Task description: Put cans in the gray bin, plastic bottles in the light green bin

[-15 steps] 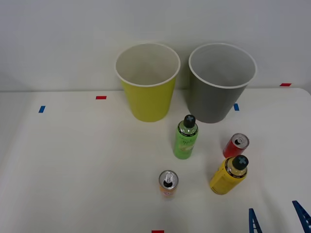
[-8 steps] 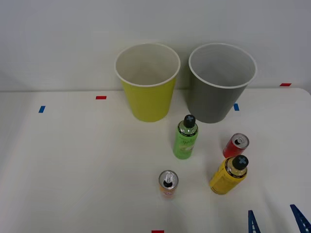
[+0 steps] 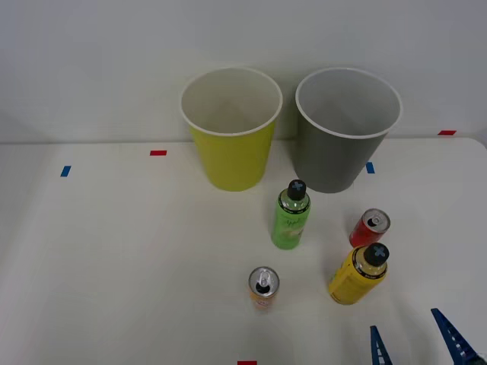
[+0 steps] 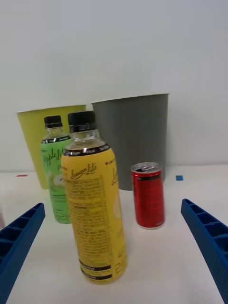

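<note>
On the white table stand the yellow bottle (image 3: 358, 274) (image 4: 94, 199), the green bottle (image 3: 291, 216) (image 4: 56, 168), the red can (image 3: 370, 227) (image 4: 148, 194) and the orange can (image 3: 263, 287), all upright. Behind them, by the wall, are the light green bin (image 3: 230, 129) (image 4: 35, 137) and the gray bin (image 3: 345, 131) (image 4: 137, 133). My right gripper (image 3: 415, 342) (image 4: 114, 254) is open at the table's near right, just in front of the yellow bottle, with nothing between its blue fingers (image 4: 209, 237).
Small red tape marks (image 3: 157, 153) and blue tape marks (image 3: 65, 171) dot the table. A white wall rises right behind the bins. The table's left half is bare.
My right gripper has shifted left along the table's near edge, toward the yellow bottle. The bottles, cans and bins have not moved.
</note>
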Robot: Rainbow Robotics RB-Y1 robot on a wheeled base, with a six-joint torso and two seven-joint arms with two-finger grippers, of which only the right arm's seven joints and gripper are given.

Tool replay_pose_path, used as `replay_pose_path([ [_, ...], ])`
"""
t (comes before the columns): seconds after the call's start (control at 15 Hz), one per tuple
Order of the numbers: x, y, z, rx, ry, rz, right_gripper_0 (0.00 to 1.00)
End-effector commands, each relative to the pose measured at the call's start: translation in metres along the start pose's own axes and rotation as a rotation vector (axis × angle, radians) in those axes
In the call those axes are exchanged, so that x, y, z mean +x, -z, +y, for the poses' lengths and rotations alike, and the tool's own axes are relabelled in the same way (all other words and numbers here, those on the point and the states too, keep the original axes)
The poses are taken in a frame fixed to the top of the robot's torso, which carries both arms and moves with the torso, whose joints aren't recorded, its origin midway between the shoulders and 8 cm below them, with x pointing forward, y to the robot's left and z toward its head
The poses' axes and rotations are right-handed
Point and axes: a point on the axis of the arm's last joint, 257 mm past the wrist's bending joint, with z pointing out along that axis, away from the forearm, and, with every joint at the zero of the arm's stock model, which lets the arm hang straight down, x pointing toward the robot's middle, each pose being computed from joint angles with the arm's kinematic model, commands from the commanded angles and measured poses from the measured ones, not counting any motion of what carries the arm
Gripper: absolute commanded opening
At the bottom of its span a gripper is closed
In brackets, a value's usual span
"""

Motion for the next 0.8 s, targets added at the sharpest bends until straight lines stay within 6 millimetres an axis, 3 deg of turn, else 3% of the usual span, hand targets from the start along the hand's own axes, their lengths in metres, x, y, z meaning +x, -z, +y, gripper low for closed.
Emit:
replay_pose_path([
  [0.07, 0.004, -0.014, 0.004, 0.037, 0.06, -0.014, 1.0],
  [0.8, 0.022, -0.074, 0.02, 0.017, 0.027, -0.015, 1.0],
])
